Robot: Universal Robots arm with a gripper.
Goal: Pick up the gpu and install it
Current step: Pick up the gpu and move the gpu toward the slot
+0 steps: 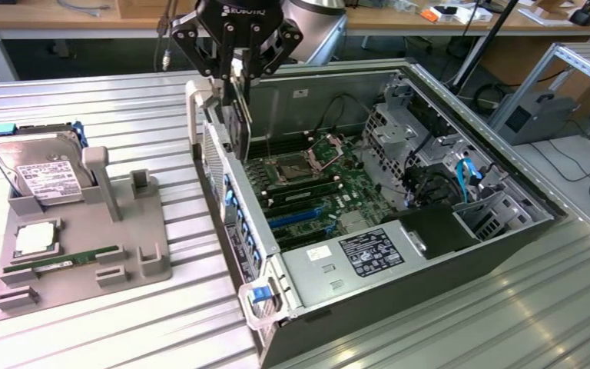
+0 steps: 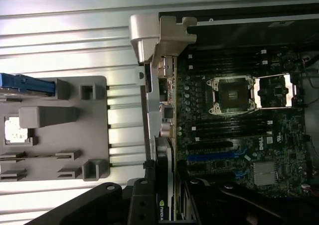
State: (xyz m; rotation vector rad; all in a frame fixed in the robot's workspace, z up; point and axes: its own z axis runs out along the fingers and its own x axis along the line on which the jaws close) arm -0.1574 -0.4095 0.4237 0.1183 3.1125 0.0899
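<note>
Off to the exterior view's left of the pincer and lower down, there's the gray tray with the hard drive and a green memory stick parked in it. The pincer is clamped on the gpu, which hangs on edge straight below it, just inside the tray-side wall of the open PC case. Below the pincer, toward the exterior view's right, is the motherboard. Its blue slots sit apart from the card.

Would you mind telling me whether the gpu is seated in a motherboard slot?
Not seated: the gripper holds the gpu on edge over the open case, apart from the blue slots.
</note>
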